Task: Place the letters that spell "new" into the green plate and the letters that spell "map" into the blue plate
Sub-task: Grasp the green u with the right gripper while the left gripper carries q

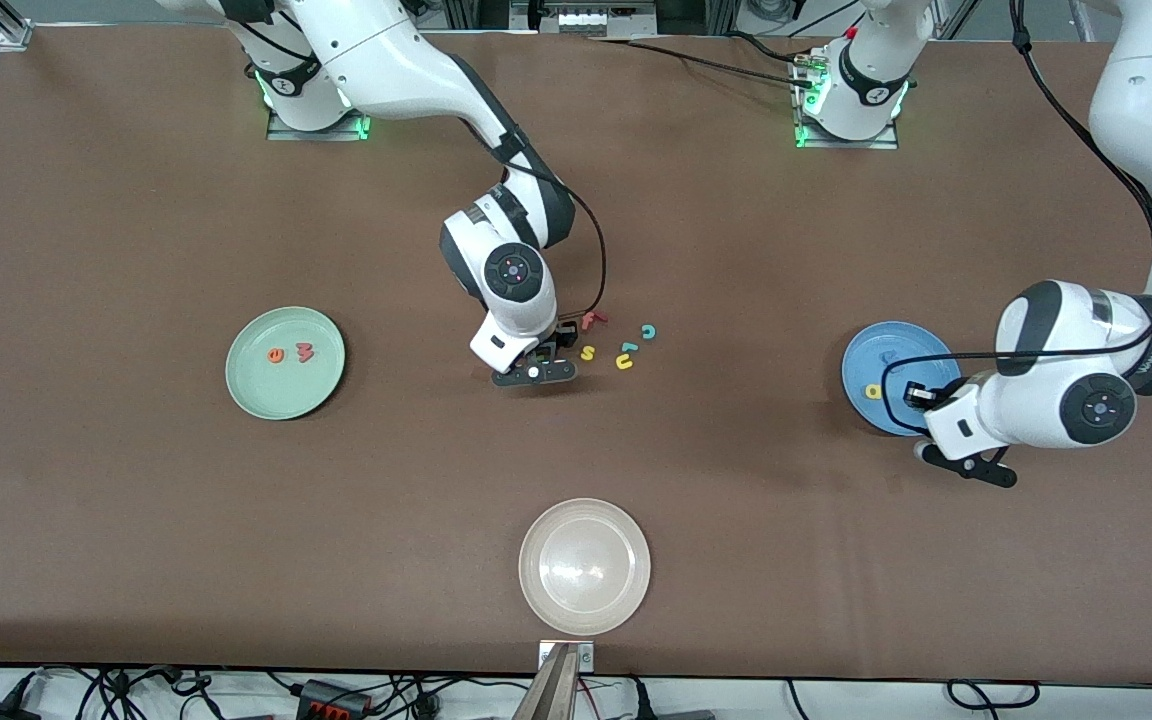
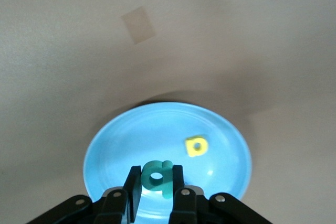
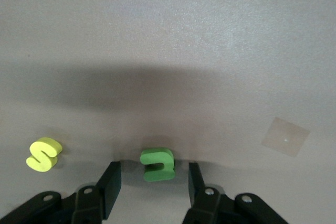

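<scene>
A: While the right gripper (image 3: 152,192) sits low on the table among the loose letters at the middle, its jaws stand apart on either side of the green "n" (image 3: 157,164), not yet touching it. What makes this pick clean?

B: Centring. The letter lies between the fingers (image 3: 109,187), so they should close evenly on its flat sides and lift straight up, leaving the yellow "s" (image 3: 44,154) beside it undisturbed. From there it belongs in the green plate (image 1: 256,395), toward the right arm's end of the table, where the orange "e" (image 1: 276,355) and the red "w" (image 1: 305,352) already lie.

A: And the other arm?

B: The left gripper (image 2: 156,192) hangs over the blue plate (image 2: 121,135), clamped on the teal "p" (image 2: 159,177); the yellow "a" (image 2: 197,146) rests in that plate. I judge it should release low, well inside the rim. No blue "m" can be made out.
</scene>
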`<state>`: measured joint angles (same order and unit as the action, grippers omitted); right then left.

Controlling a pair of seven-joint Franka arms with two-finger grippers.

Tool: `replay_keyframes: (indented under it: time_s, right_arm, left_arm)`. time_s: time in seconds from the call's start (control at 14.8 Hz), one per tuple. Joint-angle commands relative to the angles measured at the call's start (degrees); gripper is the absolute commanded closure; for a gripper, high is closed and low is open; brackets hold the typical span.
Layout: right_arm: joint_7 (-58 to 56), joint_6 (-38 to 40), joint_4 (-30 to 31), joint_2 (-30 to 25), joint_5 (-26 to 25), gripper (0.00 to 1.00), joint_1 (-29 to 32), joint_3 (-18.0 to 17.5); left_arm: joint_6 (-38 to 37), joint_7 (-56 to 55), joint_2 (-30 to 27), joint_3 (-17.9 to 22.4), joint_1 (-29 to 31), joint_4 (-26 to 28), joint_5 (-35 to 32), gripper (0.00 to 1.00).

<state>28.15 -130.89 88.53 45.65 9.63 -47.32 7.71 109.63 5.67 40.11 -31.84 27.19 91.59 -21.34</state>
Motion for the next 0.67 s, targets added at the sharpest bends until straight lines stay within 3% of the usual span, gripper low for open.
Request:
replay_keyframes:
  time_s: [0.0, 0.2, 0.4, 0.47, 0.61]
  right_arm:
    - [0.68, 0.11, -1.25, 0.76, 0.39, 0.43, -0.4, 0.64]
    - [0.59, 0.11, -1.25, 1.02, 0.3, 0.46, -0.14, 0.64]
    - [0.42, 0.02, -1.51, 1.37, 0.21, 0.5, 0.13, 0.73]
    - [0.42, 0.11, -2.13, 1.72, 0.21, 0.5, 0.13, 0.73]
    - [0.42, 0.11, -2.66, 1.99, 0.3, 0.55, 0.21, 0.73]
  left_arm:
    - [4.87, 1.36, 0.14, -0.5, 1.2, 4.63, -1.34, 0.96]
    - [12.61, 1.44, 0.14, 0.11, 3.65, 10.61, -2.56, 0.96]
    - [12.71, 1.36, 0.14, 0.11, 3.93, 10.71, -3.62, 0.94]
    - [12.71, 0.84, 0.14, 0.11, 3.84, 10.71, -3.62, 0.8]
    - [12.71, 0.92, 0.14, 0.11, 3.92, 10.62, -3.62, 0.0]
